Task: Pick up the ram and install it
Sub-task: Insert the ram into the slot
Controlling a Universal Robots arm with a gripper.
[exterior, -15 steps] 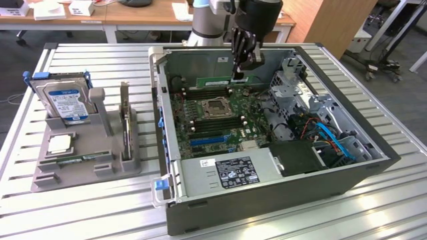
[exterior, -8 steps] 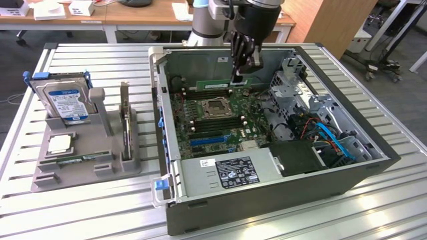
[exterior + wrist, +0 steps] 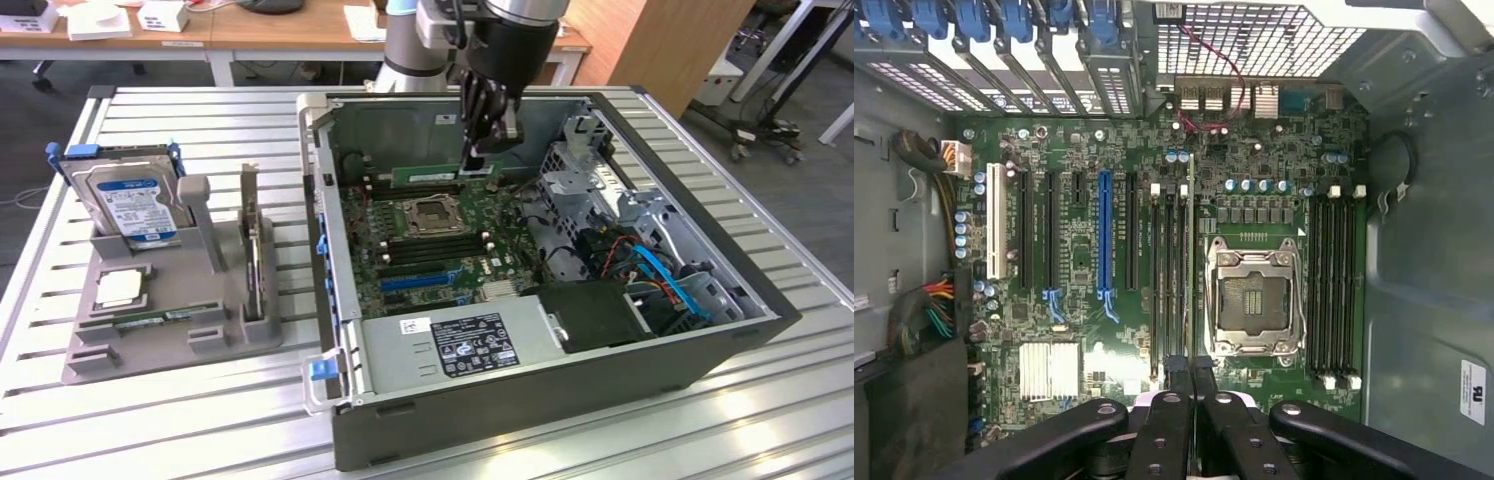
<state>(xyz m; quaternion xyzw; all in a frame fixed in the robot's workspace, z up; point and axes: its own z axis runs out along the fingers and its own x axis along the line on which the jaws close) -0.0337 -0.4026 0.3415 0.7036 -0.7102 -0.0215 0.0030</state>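
Observation:
The ram [image 3: 430, 176], a thin green stick, stands on its long edge inside the open computer case [image 3: 747, 330], over the memory slots behind the CPU socket [image 3: 434, 214]. My gripper [image 3: 477, 164] reaches down from above and is shut on one end of it. In the wrist view the ram [image 3: 1191, 250] shows edge-on as a thin line running away from my gripper [image 3: 1190, 368], in line with the slot next to the CPU socket [image 3: 1252, 297]. Whether it sits in the slot or just above it I cannot tell.
On the exterior view's left a grey holder [image 3: 80, 360] carries a hard drive [image 3: 134, 205], an upright expansion card [image 3: 250, 240] and a small green board [image 3: 154, 320]. Inside the case are a power supply [image 3: 461, 345], blue cables [image 3: 667, 280] and a drive cage [image 3: 587, 165].

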